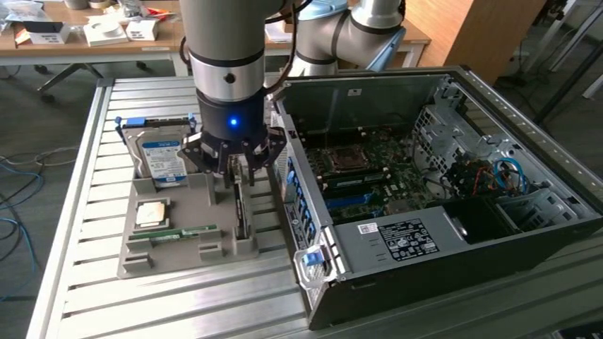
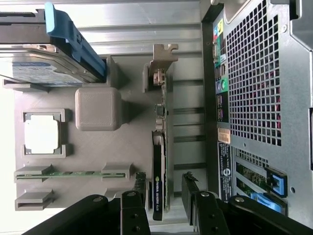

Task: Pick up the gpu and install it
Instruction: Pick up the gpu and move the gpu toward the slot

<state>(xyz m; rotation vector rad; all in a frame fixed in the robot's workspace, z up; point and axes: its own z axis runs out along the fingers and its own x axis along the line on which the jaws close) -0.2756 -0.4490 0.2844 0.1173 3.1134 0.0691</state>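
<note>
Slatted metal table (image 1: 85, 240) in a lab room; a back table (image 1: 160, 44) with small boxes stood far behind it.

PC case (image 1: 414, 240) (image 2: 254, 73): lay on its side on the exterior view's right part of the table, open side up, motherboard (image 1: 368, 176) exposed.

Grey tray (image 1: 188, 205) (image 2: 122, 147): sat on the table just beside the case, on the exterior view's left of it. Contents noted:
- hard drive (image 1: 160, 155) (image 2: 44, 68), silver with a blue label and blue clips, upright at the far end;
- CPU (image 1: 152, 213) (image 2: 42, 134), flat in its square pocket;
- memory stick (image 1: 179, 233) (image 2: 68, 173), green, on edge in a slot toward the near end;
- gpu (image 1: 241, 212) (image 2: 159, 161), on its long edge in the tray's slot along the side nearest the case, metal bracket toward the hard drive's end. It was seated in the tray, not lifted.

Arm (image 1: 226, 56): pointed straight down over the tray.

Tool (image 1: 237, 176) (image 2: 164, 186): low over the gpu, jaws part open. In the wrist view the two black fingers (image 2: 139, 188) stood one on each side of the card's black part, with a visible gap on both sides. Nothing was gripped.
</note>
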